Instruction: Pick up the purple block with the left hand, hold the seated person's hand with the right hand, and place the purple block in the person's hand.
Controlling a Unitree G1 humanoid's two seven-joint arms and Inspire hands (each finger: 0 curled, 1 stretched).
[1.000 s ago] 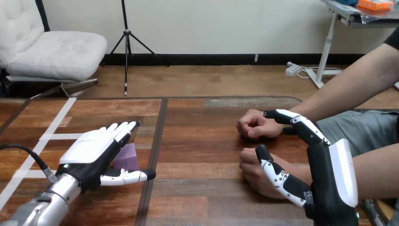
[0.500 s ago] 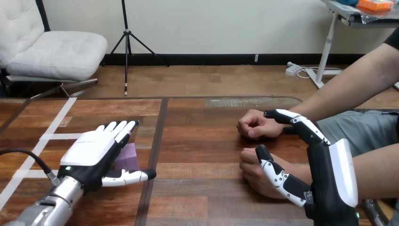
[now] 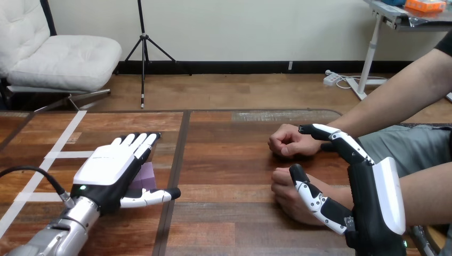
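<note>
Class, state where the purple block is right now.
Head view, left side: the purple block sits on the table, partly covered by the open left hand, behind its thumb.

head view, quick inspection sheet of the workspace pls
surface: wooden table, white tape lines at its left
job's things: purple block on the table, mostly under the left hand; person's nearer hand and farther hand, both fisted, rest at right
clutter: nothing seen
hands: left hand open, fingers straight over the block, thumb stretched along its near side; right hand open, thumb over the person's nearer hand, fingers beyond it, not curled round it
cables: black cable at the left arm's wrist, running off to the left
surroundings: person seated at the table's right
</note>
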